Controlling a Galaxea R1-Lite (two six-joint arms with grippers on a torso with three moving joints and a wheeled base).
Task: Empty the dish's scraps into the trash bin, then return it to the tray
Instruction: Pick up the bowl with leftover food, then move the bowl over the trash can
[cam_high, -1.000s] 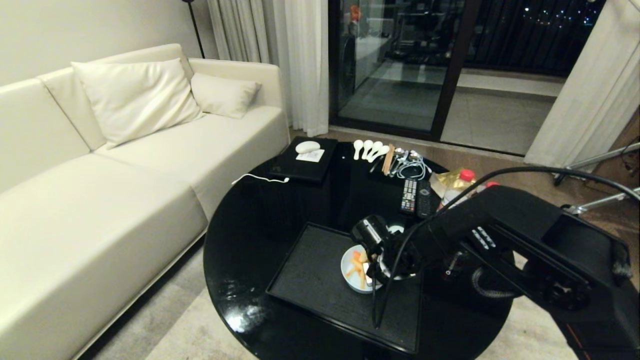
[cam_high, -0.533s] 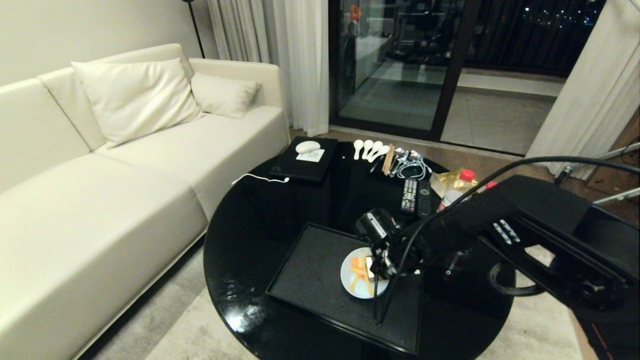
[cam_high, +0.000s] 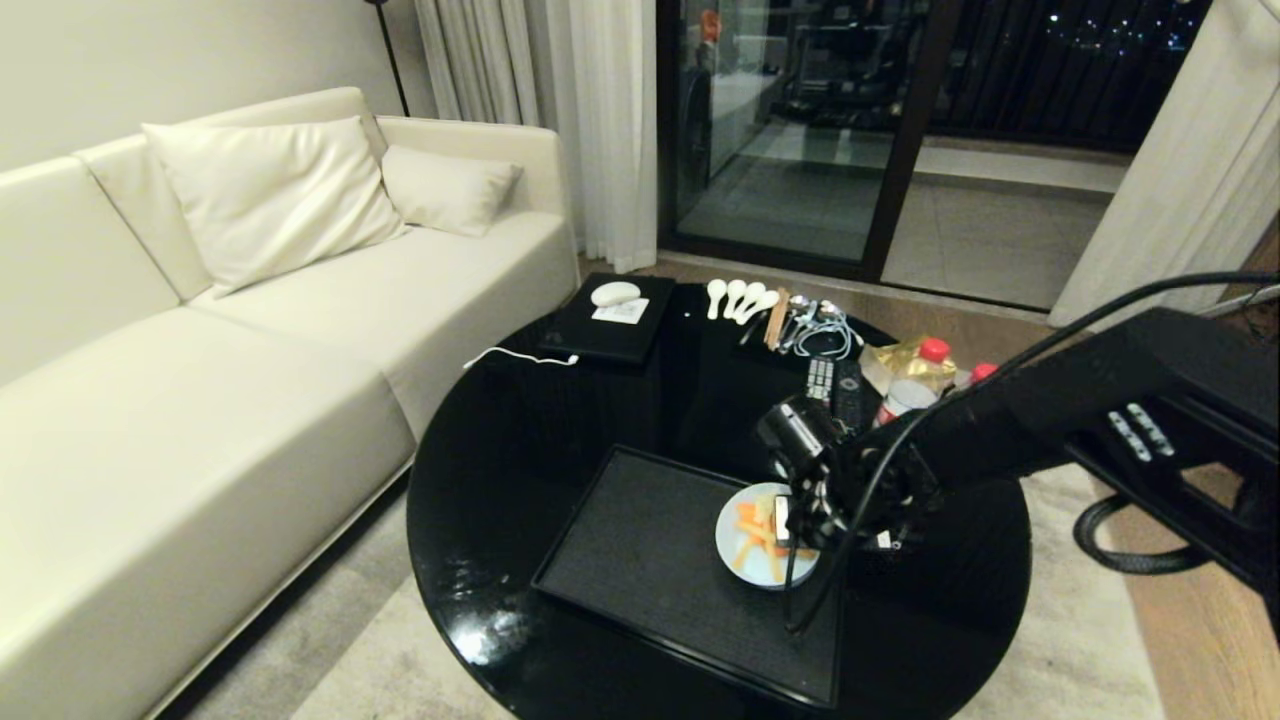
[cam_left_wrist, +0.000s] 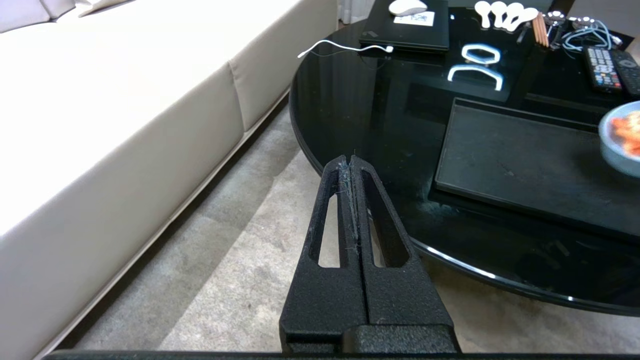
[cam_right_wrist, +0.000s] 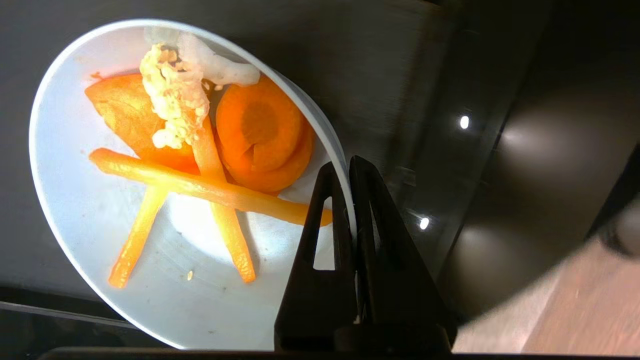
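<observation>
The left gripper (cam_left_wrist: 352, 167) hangs parked off the table's near-left edge, over the carpet, its fingers pressed together on nothing. On the round black table (cam_high: 520, 440) the tray (cam_high: 640, 550) lies where it lay a second ago. The dish (cam_high: 755, 545) has shifted right: earlier it sat on the tray's right part, half hidden under the wrist; now it is at the tray's right end, near the rim, and more of its bowl shows. The left wrist view catches its edge raised above the tray's surface. The scraps (cam_right_wrist: 200, 150) are still inside: carrot slices and sticks with a pale crumbly piece on top, bunched toward one side. The right gripper (cam_high: 790, 522) has moved right with the dish, its fingers (cam_right_wrist: 325, 235) clamped narrow on the rim, one inside and one outside. Behind it the right arm now reaches in from farther right than before. The trash bin is in no view.
</observation>
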